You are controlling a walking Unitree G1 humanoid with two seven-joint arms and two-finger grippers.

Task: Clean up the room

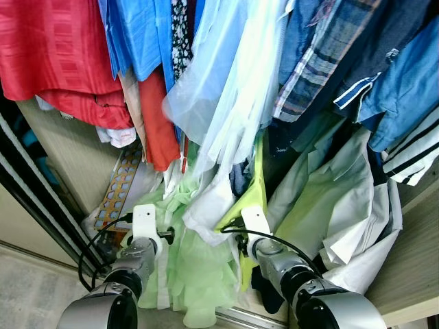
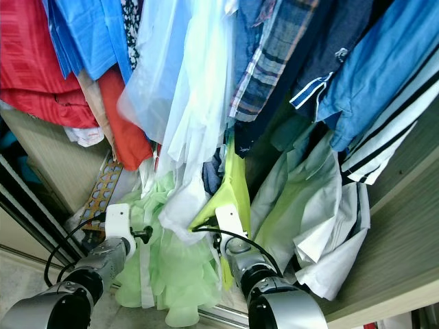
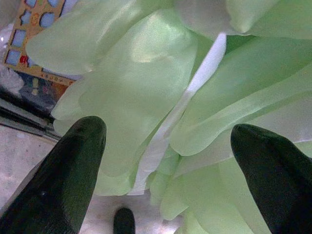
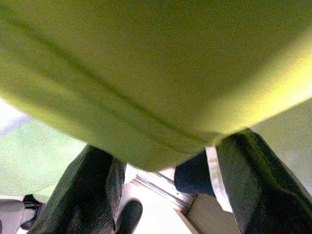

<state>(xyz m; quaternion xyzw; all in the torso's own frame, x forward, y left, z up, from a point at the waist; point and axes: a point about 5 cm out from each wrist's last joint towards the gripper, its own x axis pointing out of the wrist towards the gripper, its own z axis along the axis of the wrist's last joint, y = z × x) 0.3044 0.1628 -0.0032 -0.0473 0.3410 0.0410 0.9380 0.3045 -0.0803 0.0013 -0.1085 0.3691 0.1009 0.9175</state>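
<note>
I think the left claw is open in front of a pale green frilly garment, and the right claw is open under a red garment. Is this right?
Not quite. The right claw is open under a yellow-green garment, not a red one; the right wrist view shows it. The rest holds: the left claw is open in front of the pale green frilly garment.

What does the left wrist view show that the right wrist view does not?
Left wrist view: the left gripper, open, before pale green sheer fabric, with a patterned orange board at the side. Right wrist view: the right gripper, open, right under a yellow-green garment, with a dark blue cloth below. Both show two spread black fingers facing hanging clothes.
</note>
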